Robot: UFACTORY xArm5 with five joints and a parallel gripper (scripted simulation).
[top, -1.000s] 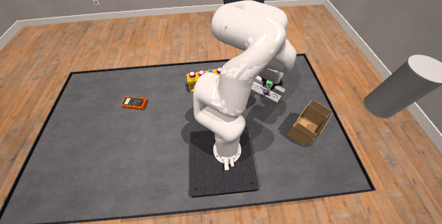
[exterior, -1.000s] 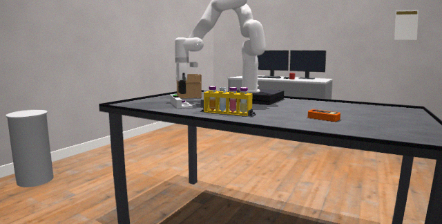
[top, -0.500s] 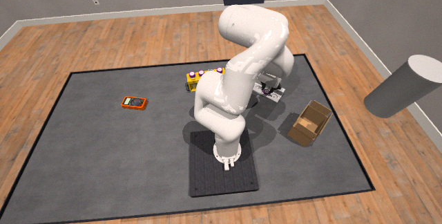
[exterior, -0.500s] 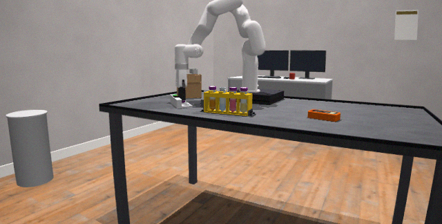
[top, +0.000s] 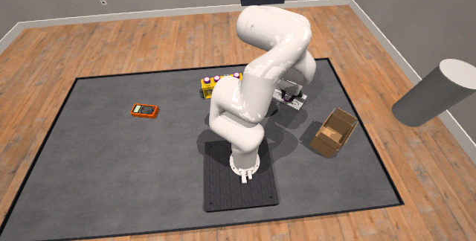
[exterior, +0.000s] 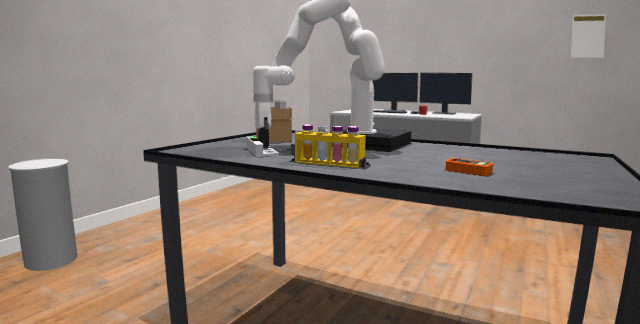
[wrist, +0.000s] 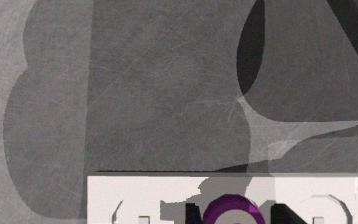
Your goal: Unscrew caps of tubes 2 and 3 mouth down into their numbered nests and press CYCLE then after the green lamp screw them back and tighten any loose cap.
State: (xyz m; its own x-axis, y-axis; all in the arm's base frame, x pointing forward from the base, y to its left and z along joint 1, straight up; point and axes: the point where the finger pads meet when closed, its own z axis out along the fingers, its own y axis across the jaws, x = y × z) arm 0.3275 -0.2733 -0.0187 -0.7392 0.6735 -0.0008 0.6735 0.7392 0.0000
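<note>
The yellow decapping station [exterior: 330, 148] holds four tubes. Three wear purple caps, and the second tube from the left in the exterior view [exterior: 322, 130] is uncapped. It also shows in the top view [top: 220, 82], partly behind the arm. The white cap tray [wrist: 232, 199] lies at the bottom of the wrist view. A purple cap [wrist: 234, 212] sits in one of its nests and also shows in the top view [top: 287, 99]. My gripper [wrist: 237, 219] is low over the tray, with one dark finger on each side of this cap. It stands partly open and does not clamp the cap.
Empty nests [wrist: 130, 215] [wrist: 330, 210] flank the cap. No green light shows at the tray. An open cardboard box [top: 333, 132] stands right of the tray. An orange multimeter [top: 144, 110] lies far left. The keys are hidden.
</note>
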